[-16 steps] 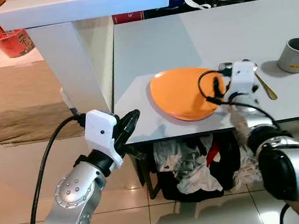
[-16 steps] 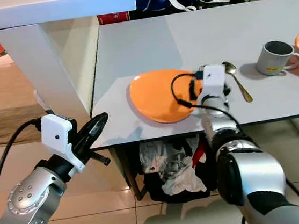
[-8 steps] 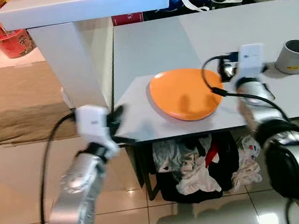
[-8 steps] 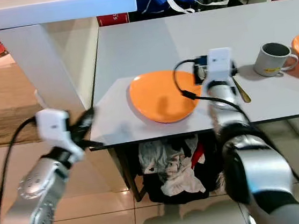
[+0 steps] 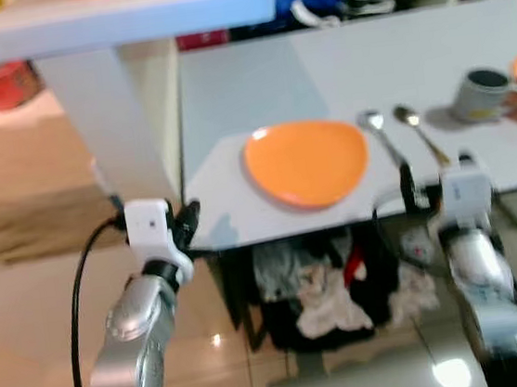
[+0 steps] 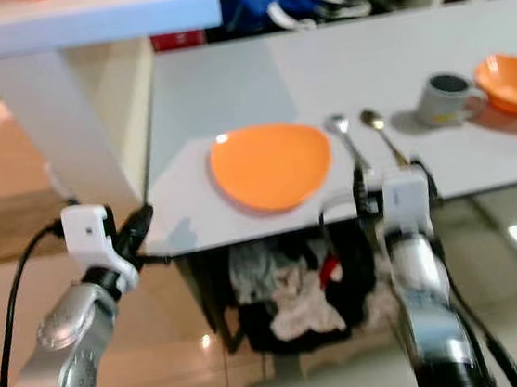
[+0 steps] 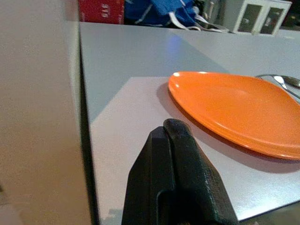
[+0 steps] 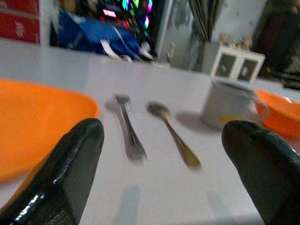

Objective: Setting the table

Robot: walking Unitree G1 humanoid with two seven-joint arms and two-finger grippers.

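Tableware lay ahead of both my pincers on the grey table [image 5: 255, 82]. The biggest piece, the orange plate [image 5: 306, 160], sat near the table's front edge, between my two pincers and beyond their tips, just past the tip of my left pincer [image 7: 180, 154] and off to one side. I judged it rigid, smooth and probably slick, light enough for one arm but likely to chip if dropped; the raised rim nearest me looked the only place to pinch it, since the flat middle offered nothing to grip.

Next in size, the grey mug [image 6: 444, 98] stood well beyond my right pincer [image 8: 164, 164], with an orange bowl [image 6: 512, 80] just past it. The mug I took for ceramic, stiff and heavier for its size; its wall or handle would serve.

Smallest were the fork [image 8: 129, 133] and the spoon [image 8: 173, 131], lying side by side, apart, straight ahead between my right fingers. Thin, hard and flat to the table, they seemed apt to skid; I would take each across the middle of its handle.

My left pincer was closed and held nothing. My right pincer stood wide open, also empty, at the table's near edge.
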